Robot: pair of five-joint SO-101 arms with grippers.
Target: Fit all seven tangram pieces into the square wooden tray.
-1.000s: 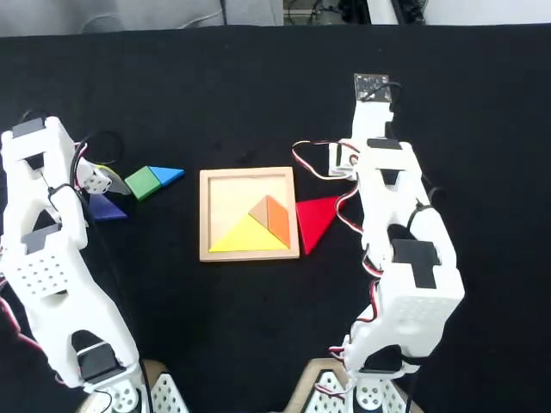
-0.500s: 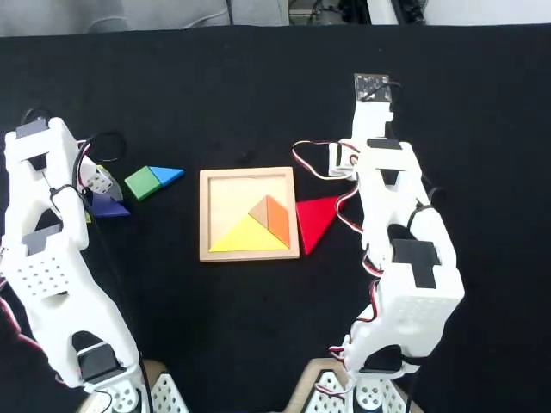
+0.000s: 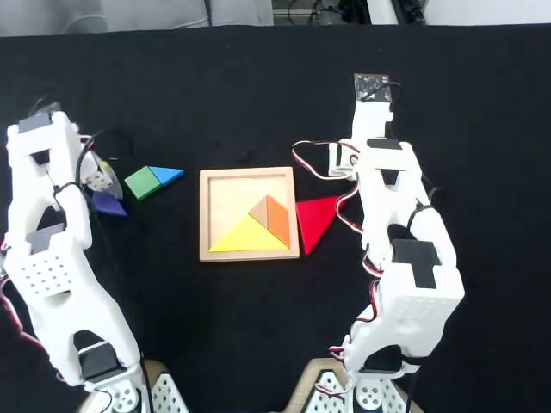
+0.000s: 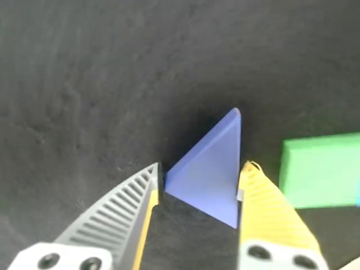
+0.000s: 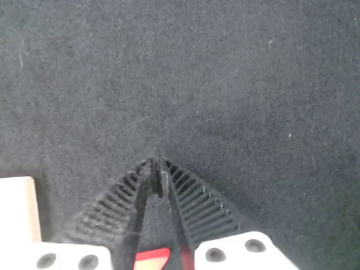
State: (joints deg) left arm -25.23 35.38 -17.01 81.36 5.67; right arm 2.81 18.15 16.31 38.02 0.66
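Far left on the black cloth (image 3: 258,103): left gripper (image 4: 199,169), clenched on the dark blue triangle (image 4: 211,169), with the grey ribbed finger at one corner and the yellow finger flat against the opposite edge. Resting on the cloth or lifted: cannot tell. Same triangle in the high view (image 3: 108,203), under the left arm's wrist.

Just beside it, apart: green square (image 3: 142,182), tilted, touching a light blue triangle (image 3: 167,175) on its far side.

Centre: square wooden tray (image 3: 205,215), upper half bare. Along its lower edge, a yellow triangle (image 3: 248,237). Above that, a tan triangle (image 3: 261,209) touching an orange parallelogram (image 3: 278,217) against the right wall.

Outside the tray's right rim, touching it: red triangle (image 3: 314,219), partly under the right arm.

Right gripper (image 5: 156,169): pinched closed, tips together, nothing between them, above bare cloth.
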